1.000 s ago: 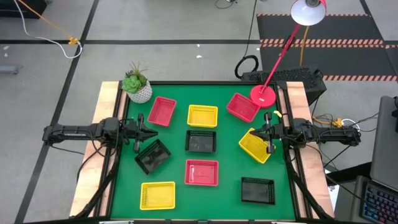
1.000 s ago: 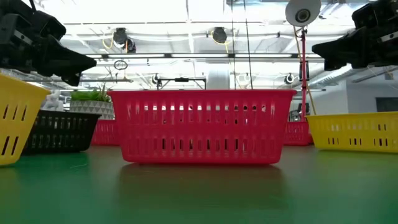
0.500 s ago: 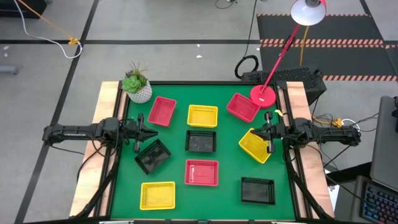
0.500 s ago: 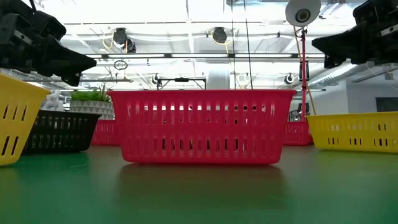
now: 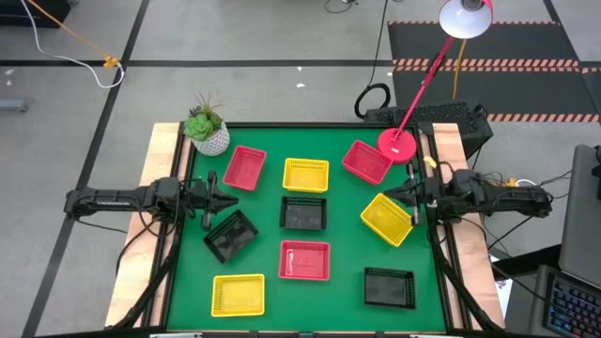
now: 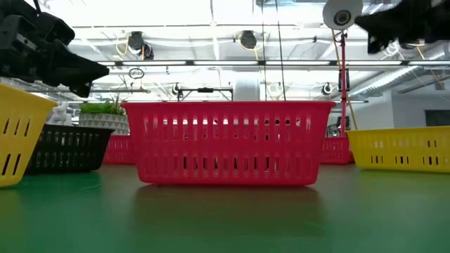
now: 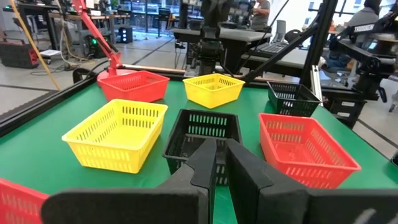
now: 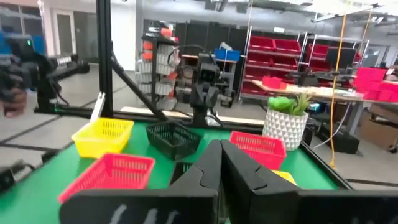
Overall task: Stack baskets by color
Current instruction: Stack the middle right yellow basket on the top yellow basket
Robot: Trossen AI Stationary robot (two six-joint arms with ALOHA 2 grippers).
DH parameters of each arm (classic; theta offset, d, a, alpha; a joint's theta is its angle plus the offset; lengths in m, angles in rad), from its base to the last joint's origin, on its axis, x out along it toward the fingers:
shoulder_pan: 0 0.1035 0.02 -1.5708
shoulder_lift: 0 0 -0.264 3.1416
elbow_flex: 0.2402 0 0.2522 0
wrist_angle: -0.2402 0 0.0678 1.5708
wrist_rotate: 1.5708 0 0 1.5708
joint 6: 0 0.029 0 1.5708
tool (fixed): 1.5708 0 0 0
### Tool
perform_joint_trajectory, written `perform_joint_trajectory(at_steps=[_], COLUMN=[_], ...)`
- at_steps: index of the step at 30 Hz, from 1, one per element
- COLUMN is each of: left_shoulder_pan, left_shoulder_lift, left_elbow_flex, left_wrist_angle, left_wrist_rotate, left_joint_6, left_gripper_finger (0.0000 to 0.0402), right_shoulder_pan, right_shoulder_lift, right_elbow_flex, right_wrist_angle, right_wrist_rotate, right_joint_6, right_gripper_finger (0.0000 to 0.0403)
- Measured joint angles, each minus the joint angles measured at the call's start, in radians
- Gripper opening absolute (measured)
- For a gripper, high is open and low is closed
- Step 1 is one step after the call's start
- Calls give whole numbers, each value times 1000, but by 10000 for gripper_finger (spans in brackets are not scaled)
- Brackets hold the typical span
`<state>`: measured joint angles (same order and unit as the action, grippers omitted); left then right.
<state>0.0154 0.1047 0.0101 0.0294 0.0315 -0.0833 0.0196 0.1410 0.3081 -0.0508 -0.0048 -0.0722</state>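
Nine small mesh baskets lie apart on the green table [image 5: 268, 141], each resting on its bottom. The red ones are at the far left [image 5: 244, 167], far right [image 5: 366, 161] and near middle [image 5: 304, 260]. The yellow ones are at the far middle [image 5: 306, 175], right [image 5: 387, 219] and near left [image 5: 238, 294]. The black ones are at the middle [image 5: 303, 213], left [image 5: 230, 235] and near right [image 5: 389, 287]. My left gripper [image 5: 222, 202] hovers shut at the left edge, beside the left black basket. My right gripper [image 5: 402, 194] hovers shut above the right yellow basket's far edge.
A white plant pot [image 5: 208, 137] stands at the far left corner. A red lamp base [image 5: 397, 144] stands at the far right corner, its arm slanting up over the far edge. Wooden rails run along the table's left and right sides.
My right gripper has gone up, well clear of the right yellow basket, and stays shut. The baskets and my left gripper have kept still.
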Motion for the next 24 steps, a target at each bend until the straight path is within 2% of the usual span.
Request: perform_joint_trajectory(at_steps=[11, 24], left_shoulder_pan=[0, 0], left_shoulder_lift=[0, 0], left_elbow_flex=[0, 0], left_wrist_angle=[1, 0], left_wrist_rotate=[-15, -16], left_joint_6=[0, 0], left_gripper_finger=[35, 35], right_shoulder_pan=[0, 0], right_shoulder_lift=[191, 441], right_elbow_flex=[363, 722], right_wrist_angle=[-249, -416], right_wrist_rotate=[1, 3], right_joint_6=[91, 91], right_gripper_finger=[0, 0])
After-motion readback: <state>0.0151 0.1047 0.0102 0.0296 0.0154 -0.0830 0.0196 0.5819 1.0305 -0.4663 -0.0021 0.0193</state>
